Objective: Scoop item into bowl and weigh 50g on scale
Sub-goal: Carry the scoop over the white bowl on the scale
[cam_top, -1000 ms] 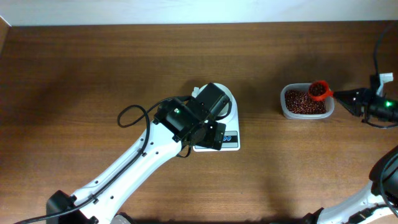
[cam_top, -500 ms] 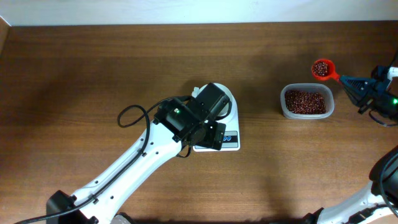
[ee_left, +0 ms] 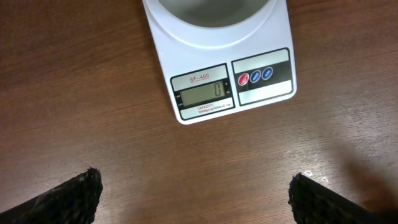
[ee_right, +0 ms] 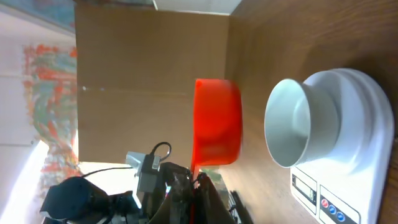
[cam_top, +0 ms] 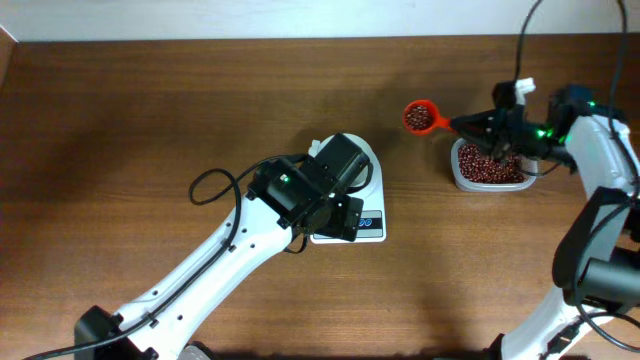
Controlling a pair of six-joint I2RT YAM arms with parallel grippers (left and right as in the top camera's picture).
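Note:
The white scale (cam_top: pixel 372 226) stands mid-table with the white bowl (cam_top: pixel 366 156) on it, mostly hidden under my left wrist. My left gripper (cam_top: pixel 338 218) hovers over the scale's front edge, open and empty. In the left wrist view the scale (ee_left: pixel 217 81) reads 0, the bowl's rim (ee_left: pixel 211 12) shows at the top, and the fingers (ee_left: pixel 74 196) stand wide apart. My right gripper (cam_top: pixel 472 126) is shut on the handle of the orange spoon (cam_top: pixel 420 117), which holds red-brown beans and hangs left of the tub. The right wrist view shows the spoon (ee_right: pixel 217 124) beside the empty bowl (ee_right: pixel 298 124).
A clear plastic tub (cam_top: pixel 458 172) of beans (cam_top: pixel 490 165) stands at the right, under my right gripper. The left arm reaches in from the front left. The table's back edge meets a white wall.
My right gripper lifted the loaded spoon from the tub, swung out to the back right, then came left past the tub toward the scale. The left arm has not moved.

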